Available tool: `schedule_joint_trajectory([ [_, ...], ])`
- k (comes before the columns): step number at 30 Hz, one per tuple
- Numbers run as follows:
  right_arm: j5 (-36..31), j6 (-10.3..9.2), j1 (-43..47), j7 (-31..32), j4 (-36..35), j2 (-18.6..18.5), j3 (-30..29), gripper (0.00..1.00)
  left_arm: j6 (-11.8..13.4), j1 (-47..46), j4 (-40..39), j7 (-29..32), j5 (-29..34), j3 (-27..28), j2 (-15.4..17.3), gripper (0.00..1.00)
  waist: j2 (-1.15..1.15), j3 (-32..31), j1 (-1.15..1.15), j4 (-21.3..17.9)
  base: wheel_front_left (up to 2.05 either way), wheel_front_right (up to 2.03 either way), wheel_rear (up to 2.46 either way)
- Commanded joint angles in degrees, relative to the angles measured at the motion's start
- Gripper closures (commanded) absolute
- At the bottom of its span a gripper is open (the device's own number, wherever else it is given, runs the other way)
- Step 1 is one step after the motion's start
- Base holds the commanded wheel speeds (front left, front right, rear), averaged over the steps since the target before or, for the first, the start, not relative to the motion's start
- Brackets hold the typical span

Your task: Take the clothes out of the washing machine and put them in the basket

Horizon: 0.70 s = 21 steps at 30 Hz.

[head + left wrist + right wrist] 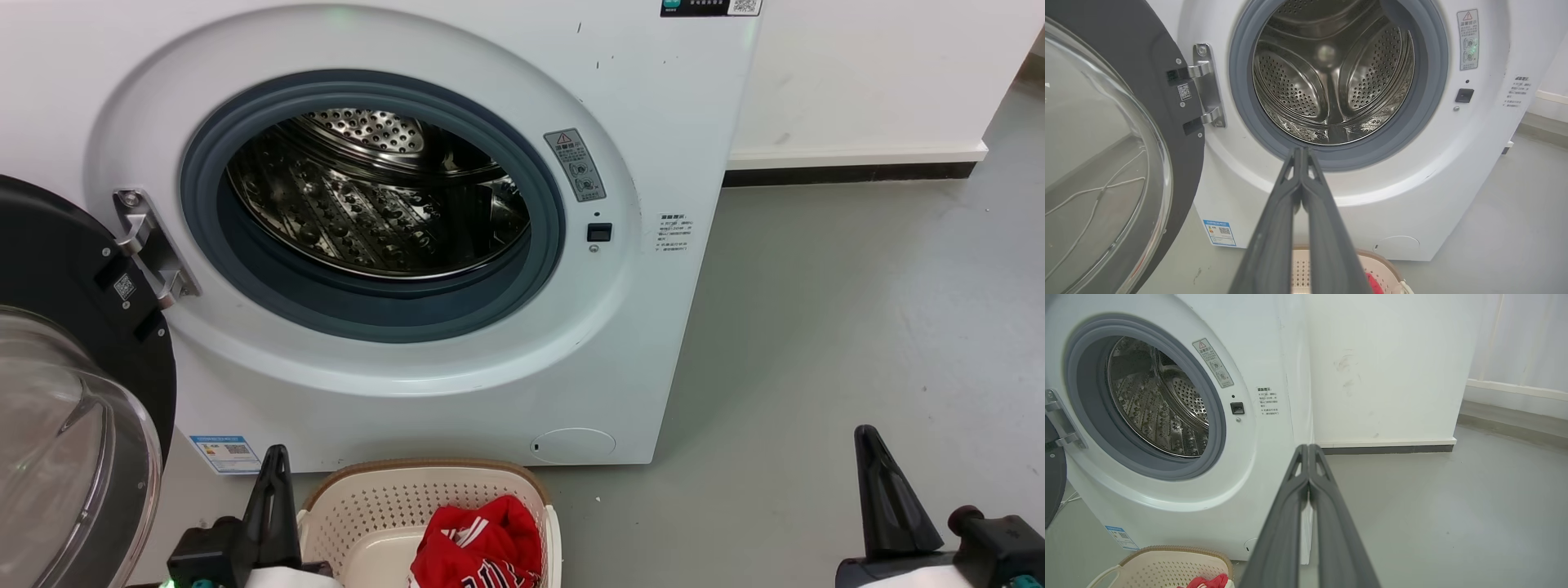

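The white washing machine (653, 147) stands with its door (73, 425) swung open to the left. Its steel drum (375, 196) shows bare metal, also in the left wrist view's drum (1331, 81). The red clothes (482, 547) lie bunched in the cream basket (384, 506) on the floor below the porthole; a red corner of the clothes (1208, 582) shows in the basket (1163, 563). My left gripper (275, 457) is shut beside the basket's left rim, its fingers (1301, 152) together. My right gripper (867, 437) is shut over the floor to the right, tips (1308, 448) closed on nothing.
Grey floor (857, 327) stretches to the right of the machine up to a white wall (882, 73) with a dark skirting strip. The open door's bulging glass (1094, 155) crowds the left side. A cable lies on the floor behind the glass.
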Motion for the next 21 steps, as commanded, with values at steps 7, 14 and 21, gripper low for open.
schedule_joint_trajectory([
  [7,11.67,0.0,-2.17,1.82,0.8,-0.77,0.28,1.0,-1.19,-2.22,0.62,2.54,-10.93,0.85,0.07,1.0,0.0,0.1,0.0,0.12,0.0,0.0,0.0],
  [14,19.75,-0.01,-3.51,3.26,2.12,-1.19,0.42,1.0,-1.97,-3.18,1.39,4.22,-18.7,1.15,0.08,1.0,0.0,0.19,0.0,0.2,0.0,0.0,0.0],
  [21,26.1,-0.01,-4.53,4.44,3.09,-1.47,0.46,1.0,-2.61,-4.03,2.1,5.63,-24.86,1.47,0.08,1.0,0.0,0.27,0.0,0.28,0.0,0.0,0.0],
])
